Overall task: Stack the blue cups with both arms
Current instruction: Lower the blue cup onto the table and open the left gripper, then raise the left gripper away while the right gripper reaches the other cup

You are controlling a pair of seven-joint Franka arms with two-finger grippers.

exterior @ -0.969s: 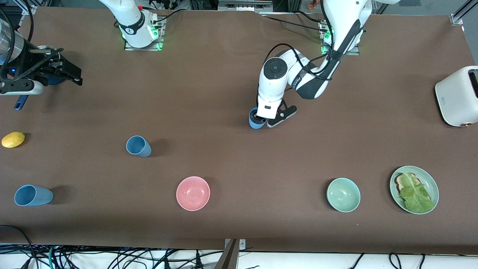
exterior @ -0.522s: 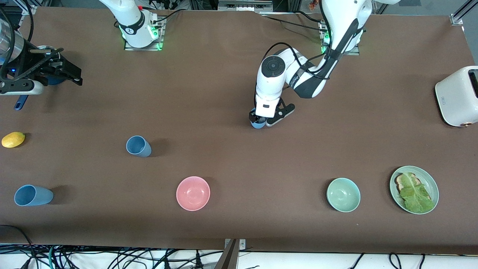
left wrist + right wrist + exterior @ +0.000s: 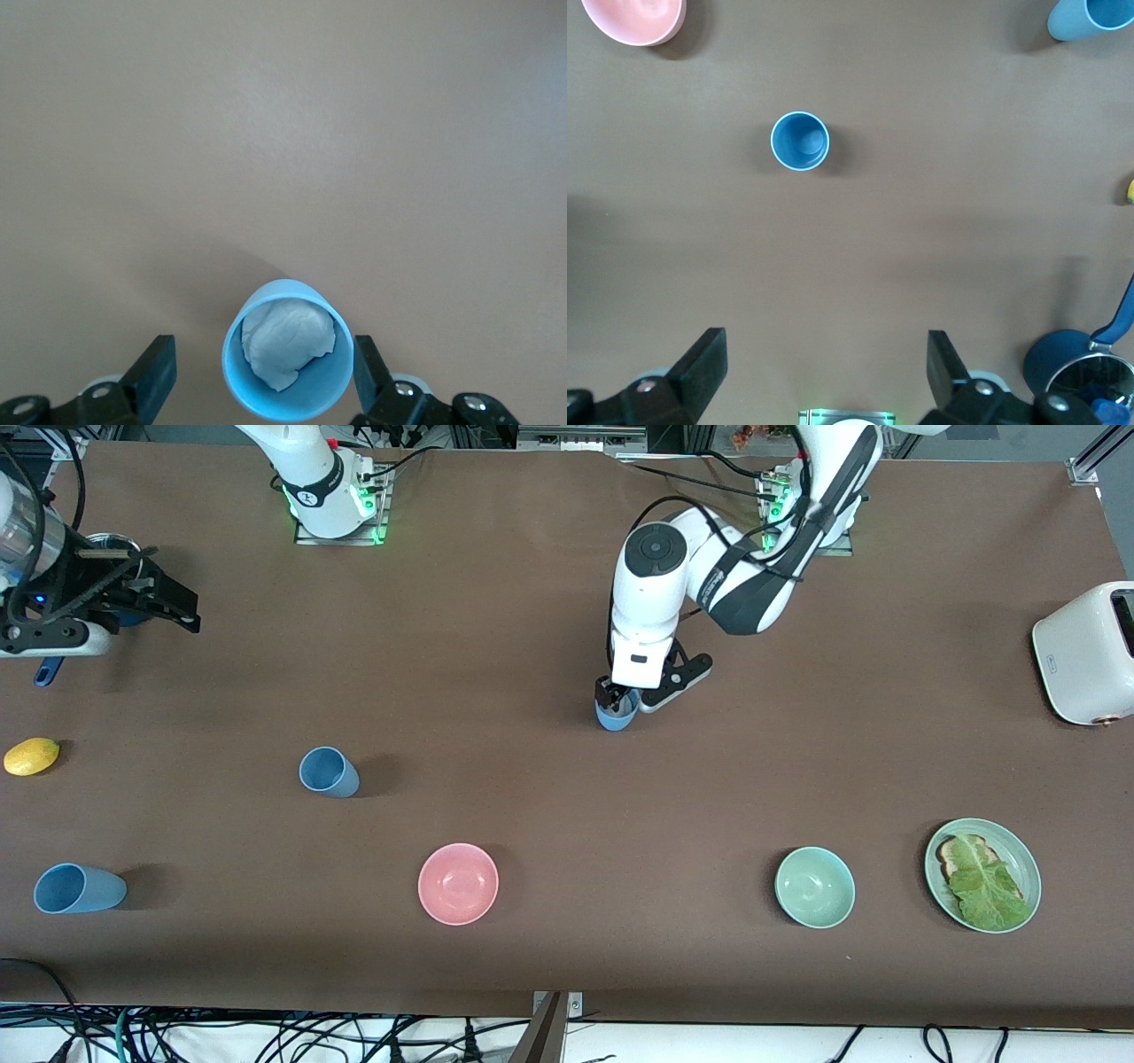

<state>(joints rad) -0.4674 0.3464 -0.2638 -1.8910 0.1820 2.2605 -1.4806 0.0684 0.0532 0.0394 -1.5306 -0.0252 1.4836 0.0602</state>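
Three blue cups: one under the left arm's hand, one upright nearer the right arm's end, one also upright. Two bowls: one pink, one green. One each: plate, toaster, lemon, dark-blue pot.

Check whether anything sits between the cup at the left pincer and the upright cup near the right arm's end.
Nothing visible does. The left pincer, open, straddles one blue cup; bare table runs to the upright blue cup. The pink bowl lies nearer the camera, off that line.
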